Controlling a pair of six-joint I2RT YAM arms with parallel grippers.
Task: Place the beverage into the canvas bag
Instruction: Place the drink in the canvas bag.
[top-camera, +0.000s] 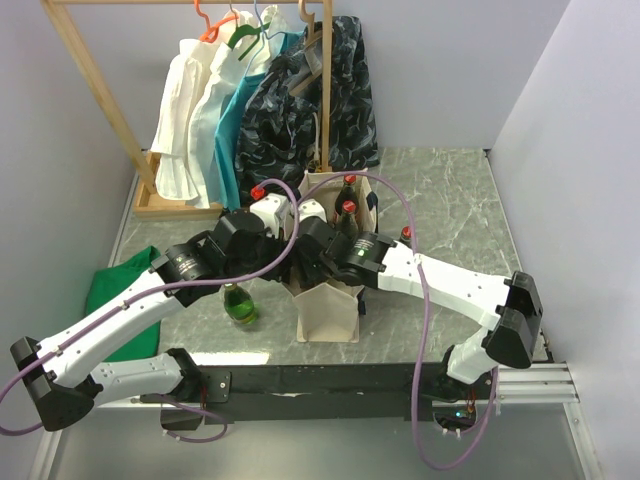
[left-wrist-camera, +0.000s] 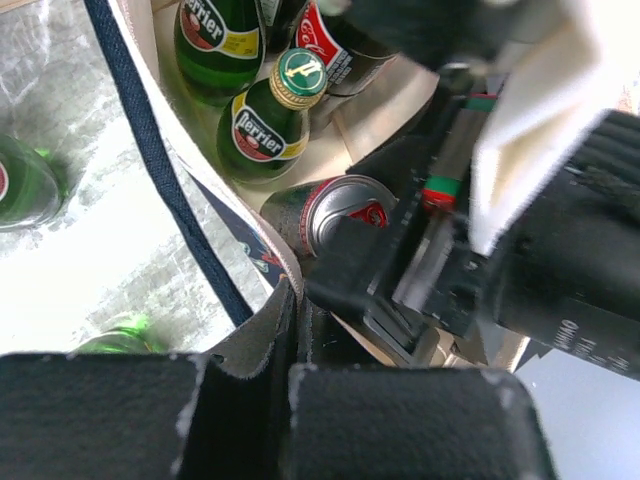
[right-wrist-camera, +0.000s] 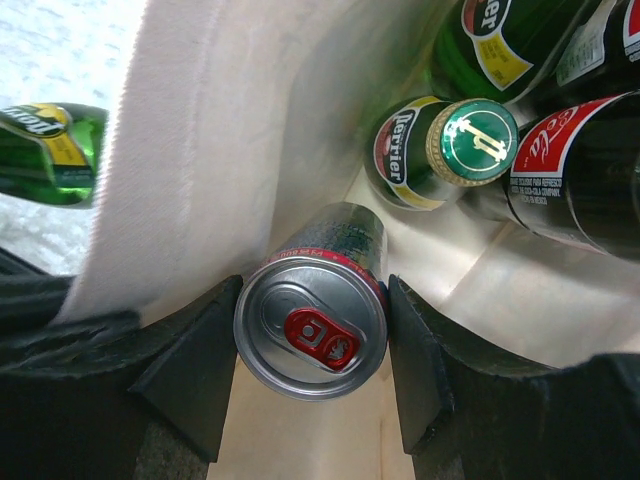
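Note:
The cream canvas bag (top-camera: 328, 312) with navy trim stands at the table's middle. In the right wrist view my right gripper (right-wrist-camera: 312, 335) is shut on a dark beverage can with a silver top and red tab (right-wrist-camera: 312, 322), held inside the bag (right-wrist-camera: 200, 170) against its wall. Inside the bag stand green Perrier bottles (right-wrist-camera: 440, 150) and a Coca-Cola bottle (right-wrist-camera: 580, 170). In the left wrist view my left gripper (left-wrist-camera: 290, 345) is shut on the bag's rim (left-wrist-camera: 228, 200), beside the can (left-wrist-camera: 340, 212). From above, both grippers meet at the bag's mouth, the left (top-camera: 288, 240) and the right (top-camera: 322, 252).
A green bottle (top-camera: 238, 303) stands on the table left of the bag. A green cloth (top-camera: 120, 285) lies at the left edge. A wooden rack with hanging clothes (top-camera: 250, 100) stands behind. Red-capped bottles (top-camera: 258, 192) stand near the bag.

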